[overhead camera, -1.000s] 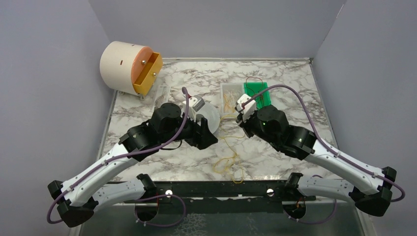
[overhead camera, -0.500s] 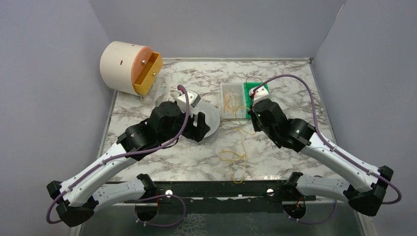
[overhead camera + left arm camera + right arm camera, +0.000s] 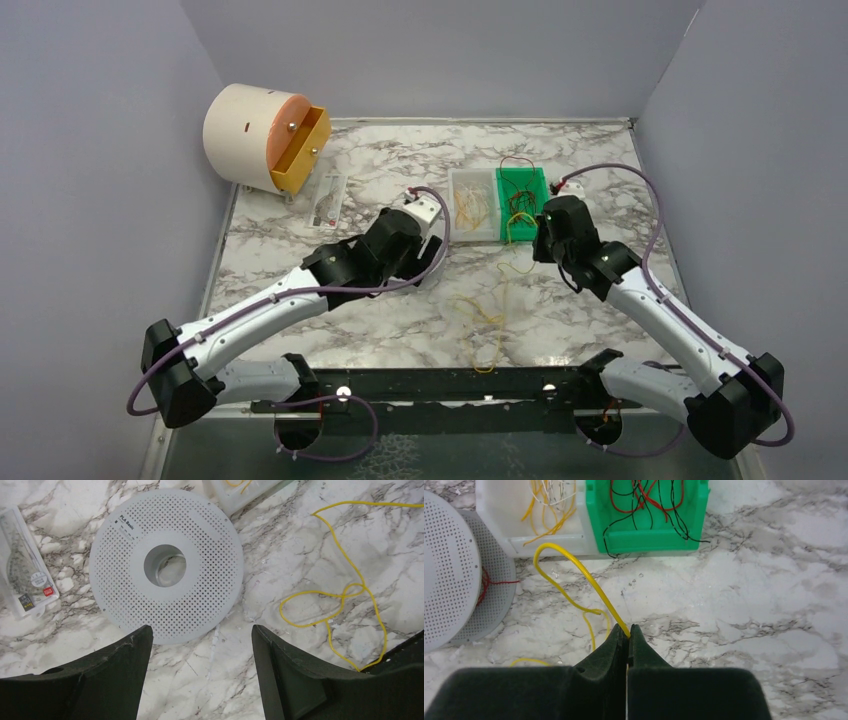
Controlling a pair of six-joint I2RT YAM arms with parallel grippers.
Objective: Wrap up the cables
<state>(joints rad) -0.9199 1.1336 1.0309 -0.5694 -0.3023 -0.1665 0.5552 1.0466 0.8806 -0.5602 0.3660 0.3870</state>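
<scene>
A long yellow cable [image 3: 569, 560] arcs up from my right gripper [image 3: 628, 630], which is shut on it just in front of the bins. The rest of it lies in loose loops on the marble [image 3: 478, 318] toward the near edge. My left gripper [image 3: 197, 630] hangs open with nothing between its fingers, just short of the near rim of a white perforated spool [image 3: 165, 565] lying flat. A dark red wire [image 3: 486, 582] is wound on the spool's core. The yellow loops [image 3: 345, 592] lie right of the left gripper. More yellow and red wires sit in the bins.
A clear bin [image 3: 472, 232] and a green bin [image 3: 545, 184] stand side by side behind the right gripper. A white round drawer unit with an open yellow drawer [image 3: 265, 135] is at the back left. A clear packet [image 3: 328, 198] lies left of the spool.
My left arm has come down over the spool and its jaws have widened. My right arm has moved right toward the green bin, dragging the yellow cable with it.
</scene>
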